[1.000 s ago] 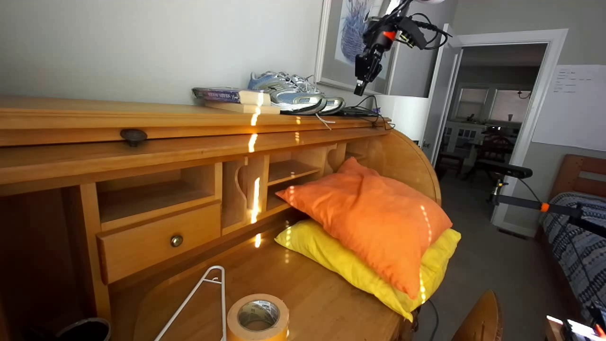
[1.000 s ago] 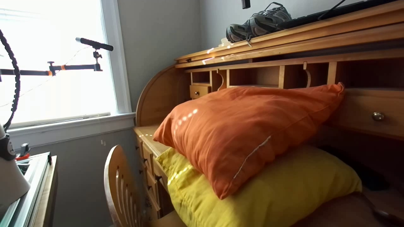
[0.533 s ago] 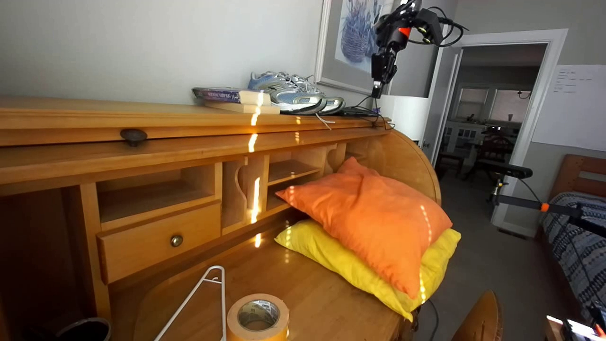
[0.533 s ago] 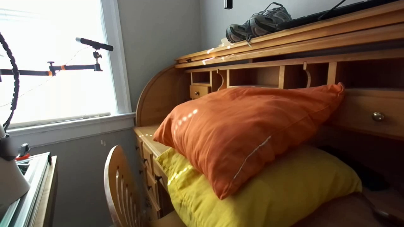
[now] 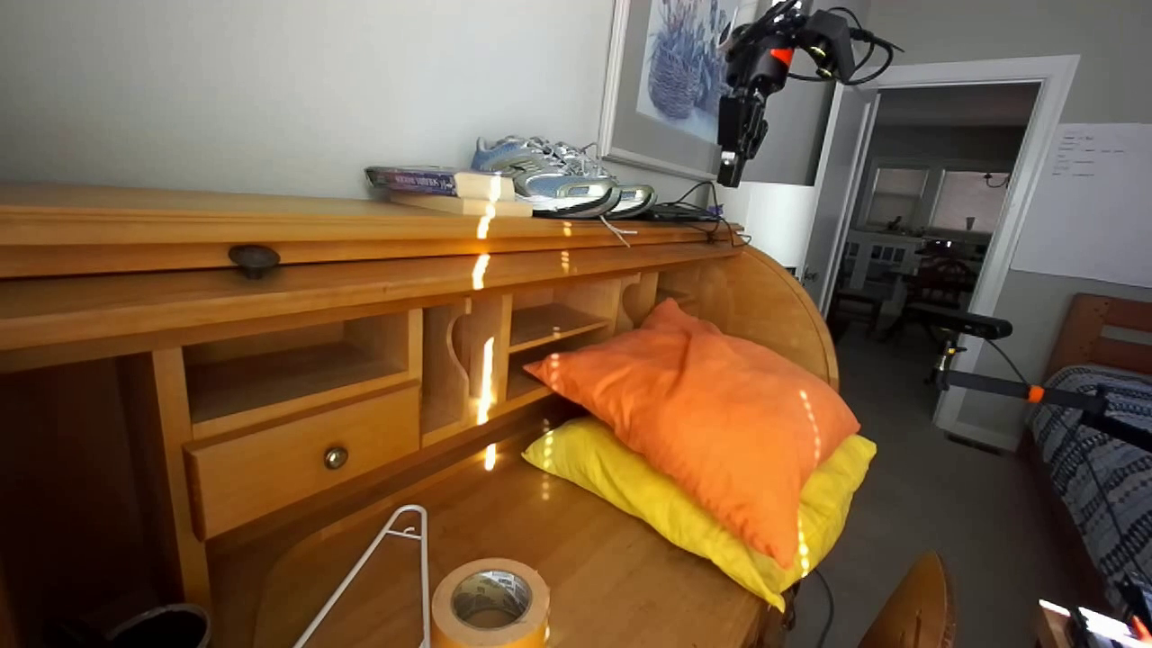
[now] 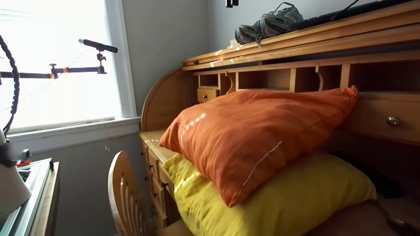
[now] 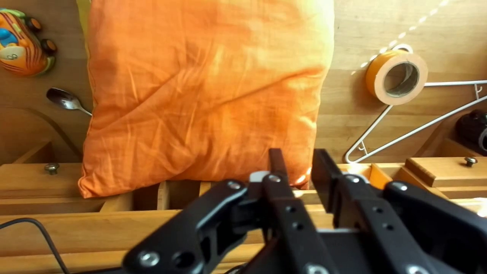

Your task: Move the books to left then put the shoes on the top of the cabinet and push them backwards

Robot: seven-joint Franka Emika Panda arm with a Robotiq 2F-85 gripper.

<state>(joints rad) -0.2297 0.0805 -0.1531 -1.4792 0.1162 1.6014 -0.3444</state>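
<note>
The grey-and-white shoes (image 5: 549, 175) sit side by side on top of the honey-brown cabinet (image 5: 297, 225), against or just right of the books. They also show in an exterior view (image 6: 269, 26). The books (image 5: 436, 182) lie flat in a small stack, purplish-blue cover on top; a pale bit of them shows (image 6: 233, 43). My gripper (image 5: 729, 171) hangs in the air above the cabinet's end, apart from the shoes. Only its fingertips (image 6: 232, 3) show in an exterior view. In the wrist view the gripper (image 7: 298, 156) is partly open and empty; shoes and books are out of view there.
An orange pillow (image 5: 702, 423) lies on a yellow pillow (image 5: 585, 450) on the desk surface. A tape roll (image 7: 397, 78), a white hanger (image 7: 418, 125), a spoon (image 7: 62, 98) and a toy car (image 7: 21, 43) lie around. A black flat device (image 6: 347, 13) with cables lies beside the shoes.
My gripper has moved away from the shoes, rightward in one exterior view and leftward in another. Its two fingertips now show apart where a single block showed before. Shoes and books have not moved.
</note>
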